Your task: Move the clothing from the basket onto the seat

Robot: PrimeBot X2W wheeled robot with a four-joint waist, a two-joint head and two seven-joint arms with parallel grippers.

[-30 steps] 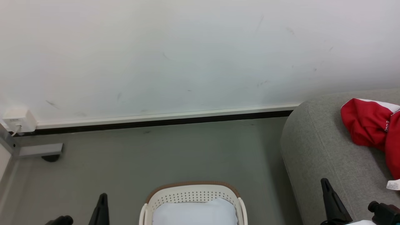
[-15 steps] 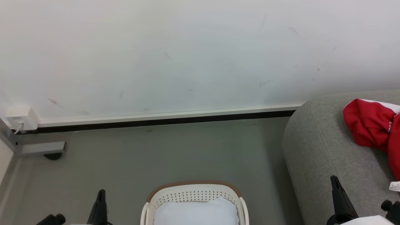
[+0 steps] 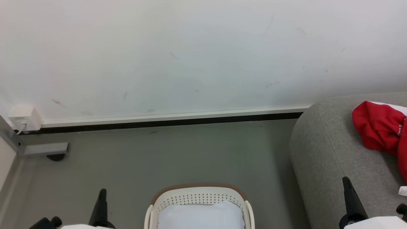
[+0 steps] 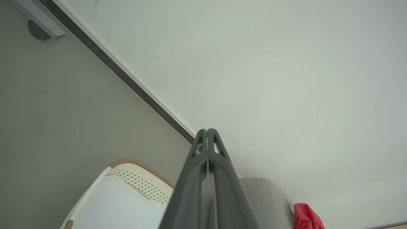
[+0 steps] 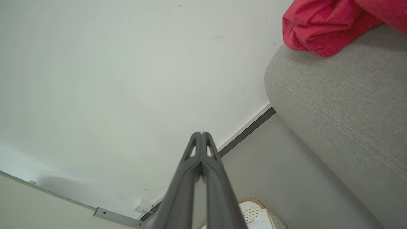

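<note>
1. Listing the soft red clothing with white trim (image 3: 378, 127): you find it heaped in folds on the large light-grey woven-fabric seat (image 3: 324, 152), near that seat's rounded end.
2. Rounded cream-white plastic basket with small holes and a brown rim (image 3: 197, 186): it stands on the floor just beside the seat. The part of its inside that you can see holds a plain pale bluish-white pad (image 3: 200, 216).
3. Left claw (image 4: 206, 131): fingers pressed together, nothing between them, raised beside the basket.
4. Right claw (image 5: 201, 133): fingers pressed together, nothing between them, raised beside the seat's end.
5. Handling, by judgement: light, limp and probably slick cloth that will sag and trail.
6. Hold, by judgement: pinch a thick bunched fold, not a single thin edge, and lift it high enough to clear the rim.
</note>
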